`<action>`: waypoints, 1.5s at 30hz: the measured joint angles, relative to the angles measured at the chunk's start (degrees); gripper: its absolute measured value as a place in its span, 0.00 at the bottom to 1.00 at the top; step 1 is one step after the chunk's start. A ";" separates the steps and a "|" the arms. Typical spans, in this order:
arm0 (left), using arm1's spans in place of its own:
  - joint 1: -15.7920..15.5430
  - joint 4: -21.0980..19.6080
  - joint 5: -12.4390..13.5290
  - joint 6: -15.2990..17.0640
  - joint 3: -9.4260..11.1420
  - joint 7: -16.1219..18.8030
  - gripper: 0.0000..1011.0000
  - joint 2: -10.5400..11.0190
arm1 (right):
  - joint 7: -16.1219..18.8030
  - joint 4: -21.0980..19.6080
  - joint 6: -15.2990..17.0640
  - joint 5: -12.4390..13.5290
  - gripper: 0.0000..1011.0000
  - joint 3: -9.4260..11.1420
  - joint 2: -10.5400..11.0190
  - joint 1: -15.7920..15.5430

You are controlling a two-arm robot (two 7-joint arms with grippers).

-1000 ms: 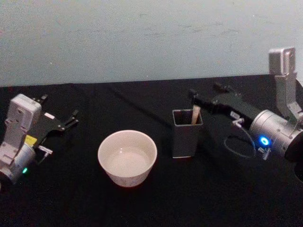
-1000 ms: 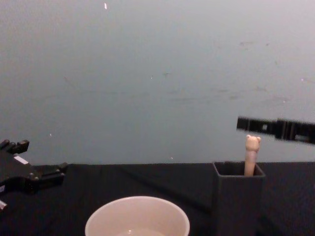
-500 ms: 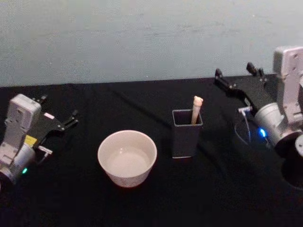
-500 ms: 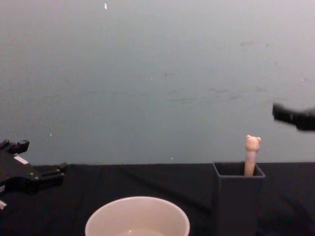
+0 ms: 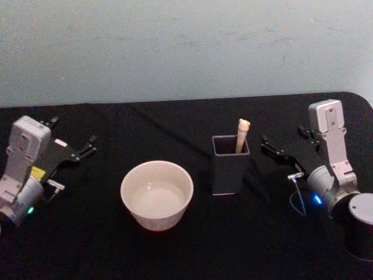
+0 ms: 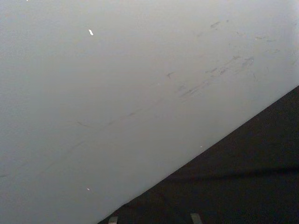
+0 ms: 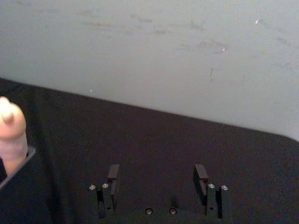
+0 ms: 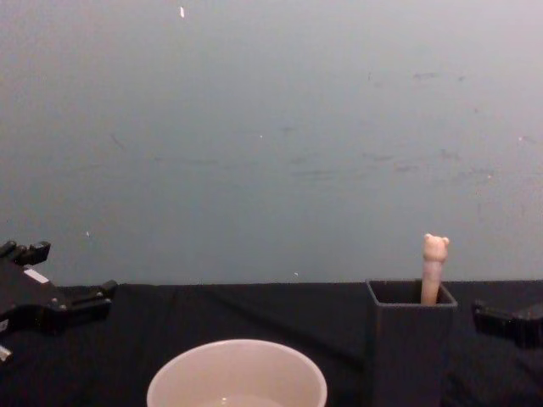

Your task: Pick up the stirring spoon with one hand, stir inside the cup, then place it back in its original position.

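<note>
The stirring spoon (image 5: 242, 135) stands in the dark grey square holder (image 5: 230, 166), its bear-head handle (image 8: 435, 248) sticking out above the rim. The bowl of the spoon is hidden inside. Left of the holder sits the wide cream cup (image 5: 156, 194), also seen low in the chest view (image 8: 237, 378). My right gripper (image 5: 284, 139) rests open to the right of the holder, apart from it; its wrist view shows both fingers spread (image 7: 157, 175) and the spoon handle (image 7: 10, 135) off to one side. My left gripper (image 5: 73, 133) is parked open at the far left.
A black cloth (image 5: 186, 251) covers the table, with a pale wall (image 5: 186, 46) behind it. The table's right corner (image 5: 364, 99) lies just behind the right arm. Open cloth lies between the cup and the left gripper.
The right gripper left its spot just over the holder, swung up and to the right, then came down beside the holder's right. The spoon stayed in the holder; the left arm held still.
</note>
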 joint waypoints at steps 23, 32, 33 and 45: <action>0.00 0.00 0.00 0.00 0.00 0.00 0.99 0.00 | 0.91 0.39 1.26 0.18 0.99 0.59 -0.46 -0.08; 0.00 0.00 0.00 0.00 0.00 0.00 0.99 0.00 | 0.87 0.34 1.16 0.20 0.99 0.52 -0.41 -0.08; 0.00 0.00 0.00 0.00 0.00 0.00 0.99 0.00 | 0.86 0.33 1.16 0.20 0.99 0.52 -0.41 -0.08; 0.00 0.00 0.00 0.00 0.00 0.00 0.99 0.00 | 0.82 0.30 1.08 0.20 0.99 0.52 -0.39 -0.08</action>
